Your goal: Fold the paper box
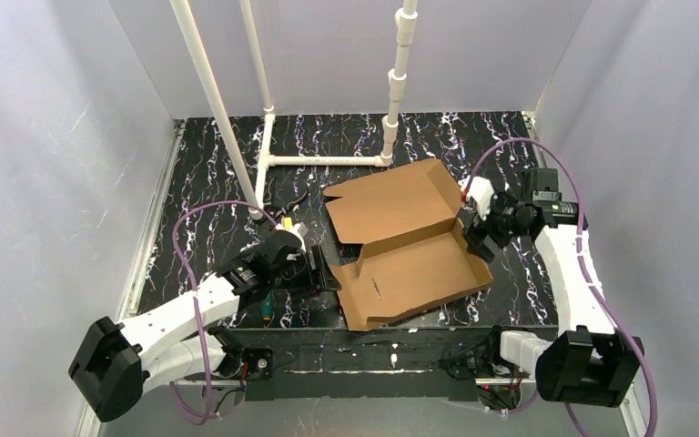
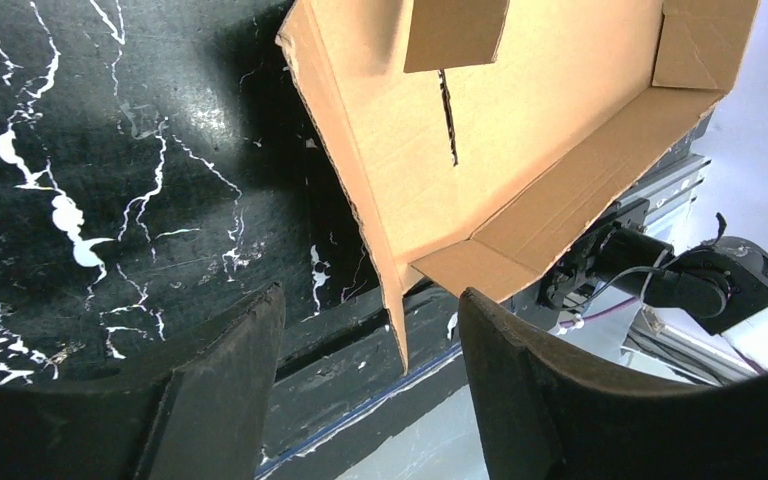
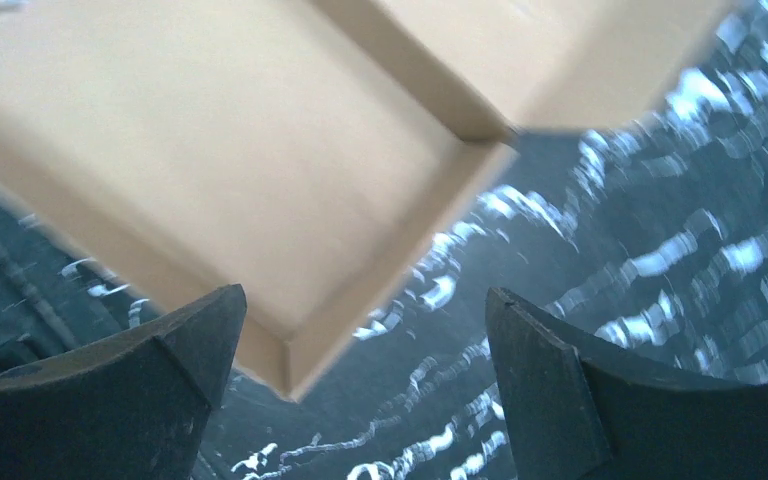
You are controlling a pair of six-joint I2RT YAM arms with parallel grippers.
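Note:
The paper box (image 1: 414, 273) is brown cardboard lying mid-table, all its tray walls but the left one folded up and its lid flap (image 1: 387, 205) tilted up behind. My left gripper (image 1: 329, 276) is at the tray's left wall. In the left wrist view the box (image 2: 520, 130) hangs its wall corner down between the spread fingers (image 2: 230, 380) of that gripper (image 2: 370, 320), and neither pad touches it. My right gripper (image 1: 471, 235) is at the tray's right end. In the right wrist view that gripper (image 3: 365, 310) is open, with the corner of the box (image 3: 210, 150) just beside the left finger.
A white pipe frame (image 1: 328, 161) lies at the back with uprights rising from it. A small black tool (image 1: 287, 205) and a green-handled tool (image 1: 267, 309) lie near the left arm. The table's front edge (image 1: 391, 341) runs just below the box. Grey walls close in both sides.

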